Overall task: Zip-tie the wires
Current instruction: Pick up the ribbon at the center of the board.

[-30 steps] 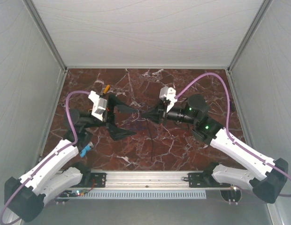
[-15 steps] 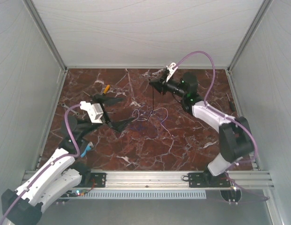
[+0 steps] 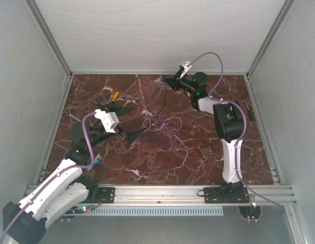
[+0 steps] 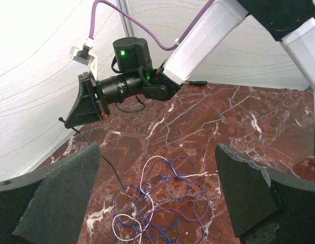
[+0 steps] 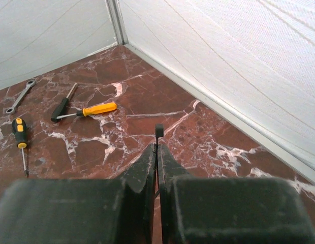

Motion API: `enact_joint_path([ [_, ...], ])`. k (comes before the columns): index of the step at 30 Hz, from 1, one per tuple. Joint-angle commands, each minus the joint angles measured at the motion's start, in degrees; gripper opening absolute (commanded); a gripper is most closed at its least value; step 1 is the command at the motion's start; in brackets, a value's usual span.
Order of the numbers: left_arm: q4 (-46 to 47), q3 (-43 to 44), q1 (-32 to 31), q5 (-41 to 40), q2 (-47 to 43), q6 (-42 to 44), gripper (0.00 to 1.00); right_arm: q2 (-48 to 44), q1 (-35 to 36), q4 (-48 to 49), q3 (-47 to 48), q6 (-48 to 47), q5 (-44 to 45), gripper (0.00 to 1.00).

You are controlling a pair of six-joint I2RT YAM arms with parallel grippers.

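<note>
While any marking on the white camera housings [image 3: 107, 121] was too small to read from above, the top view showed the right gripper [image 3: 166, 81] raised near the far wall, its fingers pressed together on the upper end of the zip tie [image 3: 162, 101]. That black strip hung down to the wires [image 3: 165, 124], which lay loose at mid-table. The left gripper [image 3: 139, 119] stood just left of the bundle, spread wide and holding nothing. An orange-handled screwdriver [image 3: 115, 95] lay behind it. The table [image 3: 198, 152] was dark red marble with white veins, walled by white panels [image 3: 147, 35], with an aluminium rail [image 3: 157, 192] along the near edge.

From the left wrist, both dark foam pads [image 4: 61, 203] framed the view far apart, with only air between them; the wires [image 4: 162, 198], purple, blue and whitish loops, lay on the marble beyond. The zip tie [image 4: 113, 173] slanted from the right gripper [image 4: 71, 119] down to the bundle's left side, partly hidden behind the left pad. A green light [image 4: 123, 52] glowed on the right arm.

From the right wrist, the two fingers [image 5: 142, 168] met with no gap, and the end of the zip tie [image 5: 158, 131] poked out between them. Beyond lay the orange-handled screwdriver [image 5: 94, 109], a black-handled tool [image 5: 61, 108], a small wrench [image 5: 18, 96] and a black-and-yellow screwdriver [image 5: 19, 134], on the marble where two white walls met at a metal post [image 5: 116, 20].
</note>
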Motion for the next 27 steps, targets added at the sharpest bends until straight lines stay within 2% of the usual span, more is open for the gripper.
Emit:
enact_joint_path([
  [1,1.18,2.48,0.15,0.64,0.21,1.94,0.93,4.84,0.34,4.43,7.03,-0.7,-3.5,0.0],
  [7,0.72,2.58,0.15,0.86,0.7,2.2,0.93,8.91,1.67,2.68,10.7,1.03,-11.64,0.0],
  [15,1.13,2.71,0.17,1.83,0.58,1.24,0.93,10.57,5.47,-7.1,12.1,-9.87,-9.22,0.0],
  [22,1.91,2.69,0.15,2.66,0.35,-0.01,0.92,13.12,5.25,-2.03,13.96,-9.09,-2.99,0.0],
  [27,2.14,2.65,0.15,2.74,0.12,-0.27,0.92,13.76,3.46,3.96,15.09,-2.7,-1.85,0.0],
])
